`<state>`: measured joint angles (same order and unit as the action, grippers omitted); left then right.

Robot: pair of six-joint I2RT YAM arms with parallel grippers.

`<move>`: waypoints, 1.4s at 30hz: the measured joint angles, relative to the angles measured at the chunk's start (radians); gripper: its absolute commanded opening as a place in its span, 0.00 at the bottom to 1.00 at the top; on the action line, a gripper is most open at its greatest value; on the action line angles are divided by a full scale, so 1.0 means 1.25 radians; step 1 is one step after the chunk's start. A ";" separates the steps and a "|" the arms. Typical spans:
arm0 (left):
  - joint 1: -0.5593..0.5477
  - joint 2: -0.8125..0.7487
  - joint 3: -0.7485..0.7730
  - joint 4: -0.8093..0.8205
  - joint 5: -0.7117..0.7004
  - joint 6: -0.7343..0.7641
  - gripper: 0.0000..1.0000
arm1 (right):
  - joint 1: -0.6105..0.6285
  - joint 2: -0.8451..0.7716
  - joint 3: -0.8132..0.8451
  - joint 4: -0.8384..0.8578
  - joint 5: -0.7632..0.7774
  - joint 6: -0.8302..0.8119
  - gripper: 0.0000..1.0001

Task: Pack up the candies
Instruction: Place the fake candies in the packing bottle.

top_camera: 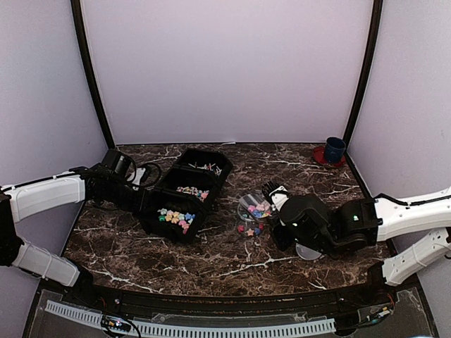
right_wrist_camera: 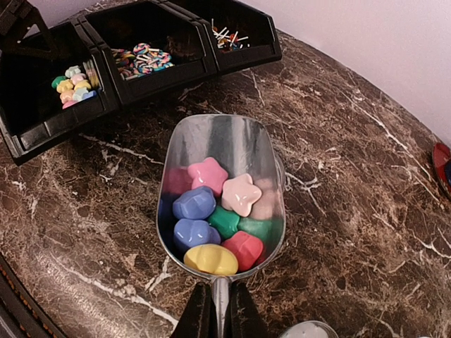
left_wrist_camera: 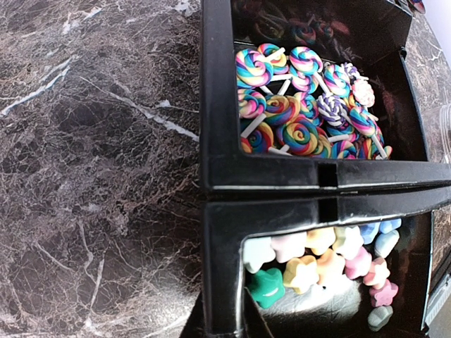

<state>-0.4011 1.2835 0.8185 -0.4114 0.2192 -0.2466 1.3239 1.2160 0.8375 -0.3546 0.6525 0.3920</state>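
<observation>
The candies lie sorted in a black three-compartment tray (top_camera: 184, 193): pastel stars (left_wrist_camera: 331, 260) in the near compartment, swirl lollipops (left_wrist_camera: 303, 105) in the middle one, stick pieces (right_wrist_camera: 227, 36) in the far one. My left gripper (left_wrist_camera: 223, 322) is shut on the tray's (left_wrist_camera: 218, 176) left wall, at its near corner (top_camera: 143, 203). My right gripper (right_wrist_camera: 221, 313) is shut on the handle of a metal scoop (right_wrist_camera: 218, 141) holding several star candies (right_wrist_camera: 215, 215). In the top view my right gripper (top_camera: 275, 197) holds it at a small clear jar (top_camera: 254, 208) of candies.
A few candies (top_camera: 250, 229) lie at the bottom of the jar. A round lid (top_camera: 309, 251) sits under my right arm. A blue cup on a red dish (top_camera: 332, 151) stands at the back right corner.
</observation>
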 measured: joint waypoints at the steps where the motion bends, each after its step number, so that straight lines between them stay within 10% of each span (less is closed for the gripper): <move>1: 0.000 0.000 0.000 0.000 0.000 0.000 0.00 | 0.003 0.003 0.012 -0.022 0.000 0.013 0.00; 42: 0.000 0.000 0.000 -0.001 -0.003 0.000 0.00 | 0.007 0.171 0.312 -0.488 -0.067 0.136 0.00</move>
<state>-0.4007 1.2835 0.8185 -0.4122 0.2153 -0.2466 1.3327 1.4300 1.2274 -0.9649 0.5686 0.5621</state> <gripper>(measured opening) 0.104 0.086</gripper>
